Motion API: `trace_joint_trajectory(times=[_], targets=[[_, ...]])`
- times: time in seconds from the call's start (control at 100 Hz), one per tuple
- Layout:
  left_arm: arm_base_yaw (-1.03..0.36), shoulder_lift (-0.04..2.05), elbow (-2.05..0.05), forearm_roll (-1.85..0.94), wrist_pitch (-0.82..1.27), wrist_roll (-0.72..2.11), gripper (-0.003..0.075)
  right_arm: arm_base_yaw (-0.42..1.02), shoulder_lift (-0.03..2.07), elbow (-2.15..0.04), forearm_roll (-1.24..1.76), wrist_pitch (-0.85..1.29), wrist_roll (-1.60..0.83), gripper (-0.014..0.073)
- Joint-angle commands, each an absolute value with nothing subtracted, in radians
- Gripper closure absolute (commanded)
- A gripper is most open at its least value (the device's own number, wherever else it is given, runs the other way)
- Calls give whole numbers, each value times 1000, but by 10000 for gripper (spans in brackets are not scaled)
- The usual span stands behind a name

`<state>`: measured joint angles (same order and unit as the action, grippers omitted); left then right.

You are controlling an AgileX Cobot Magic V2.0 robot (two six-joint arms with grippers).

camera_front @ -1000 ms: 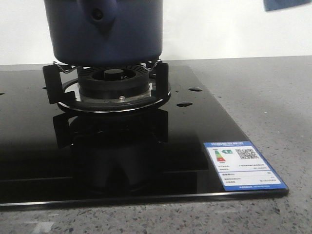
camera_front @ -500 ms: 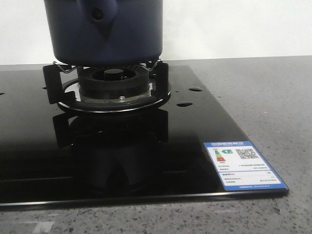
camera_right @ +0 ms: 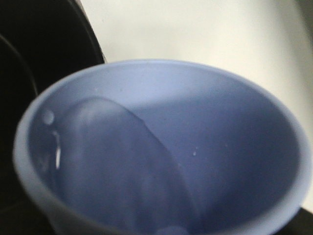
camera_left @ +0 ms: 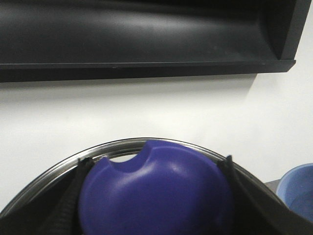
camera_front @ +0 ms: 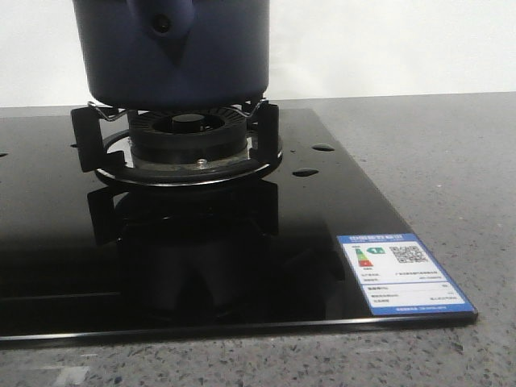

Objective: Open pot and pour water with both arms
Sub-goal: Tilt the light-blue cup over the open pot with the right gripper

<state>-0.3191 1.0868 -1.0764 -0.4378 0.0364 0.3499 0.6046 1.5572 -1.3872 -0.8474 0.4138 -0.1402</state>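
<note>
The dark navy-blue pot [camera_front: 177, 48] stands on the burner grate [camera_front: 262, 133]; its handle mount with the round hole [camera_front: 164, 24] faces me and its top is cut off by the frame. In the left wrist view my left gripper [camera_left: 154, 161] is shut on the lid's purple-blue knob [camera_left: 156, 196], black fingers [camera_left: 73, 196] on both sides, with the lid's metal rim [camera_left: 122, 146] behind it. A pale blue cup [camera_right: 161, 147] with water in it fills the right wrist view, tilted; my right gripper's fingers are hidden behind it. The cup also shows in the left wrist view [camera_left: 298, 191].
The black glass hob [camera_front: 242, 266] carries a blue-and-white label [camera_front: 403, 274] at its front right corner. Grey speckled countertop [camera_front: 435, 161] lies to the right. A black range hood [camera_left: 146, 39] hangs on the white wall above the lid.
A blue object at the top right of the front view earlier has moved up out of view. The pot has not moved.
</note>
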Motion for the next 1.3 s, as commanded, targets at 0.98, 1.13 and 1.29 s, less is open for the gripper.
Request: trace_joint_trajectory(times=[0.98, 1.13, 1.29], targets=[[-317, 1059, -1115, -438, -60, 350, 334, 606, 1538, -1431, -1542, 313, -148, 276], [-317, 1059, -1115, -438, -53, 350, 334, 606, 1538, -1431, -1611, 310, -148, 276], [-317, 1059, -1115, -438, -51, 350, 334, 606, 1538, -1431, -1706, 302, -148, 276]])
